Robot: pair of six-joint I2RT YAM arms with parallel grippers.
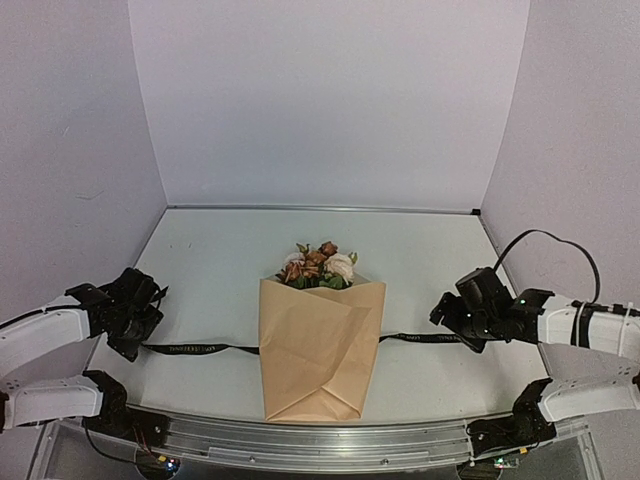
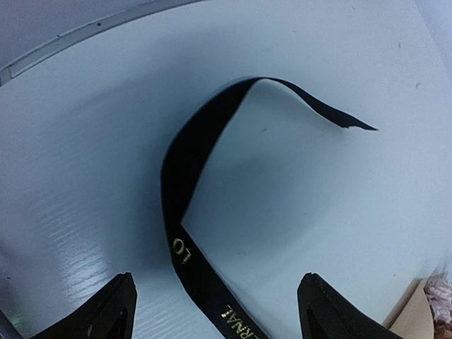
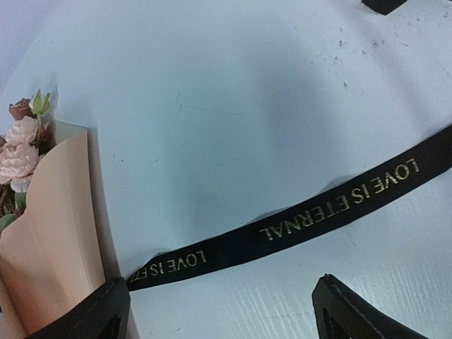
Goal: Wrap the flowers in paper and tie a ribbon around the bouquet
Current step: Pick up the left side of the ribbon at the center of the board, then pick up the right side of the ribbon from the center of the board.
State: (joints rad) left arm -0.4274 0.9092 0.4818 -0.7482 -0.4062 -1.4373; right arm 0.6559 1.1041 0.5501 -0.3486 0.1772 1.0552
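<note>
Black satin ribbon with gold lettering lies across the white table. Its tails reach left and right from under the tan-peach kraft paper cone at the centre. None of it crosses the cone's front, so the tie is not yet made. Pale pink and rusty-brown flowers show above the cone's far rim.

The left gripper hangs over the left tail with its fingers spread wide and holding nothing. In its wrist view the tail's end curls up off the surface. The right gripper stands over the right tail, fingers spread just as wide, with the ribbon flat beneath them.

The step in hand looks to be picking up both tails. Each gripper should come straight down with the ribbon centred and pinch across its width. The raised curl on the left is likely the easier hold, since flat satin on a smooth top may slip from the fingertips. Lifting both tails evenly should keep the cone from sliding or unfolding.

The tabletop is smooth, with faint scuffs showing in the right wrist view. Plain lilac walls close in the left, right and far sides, and a metal rail runs along the near edge.
</note>
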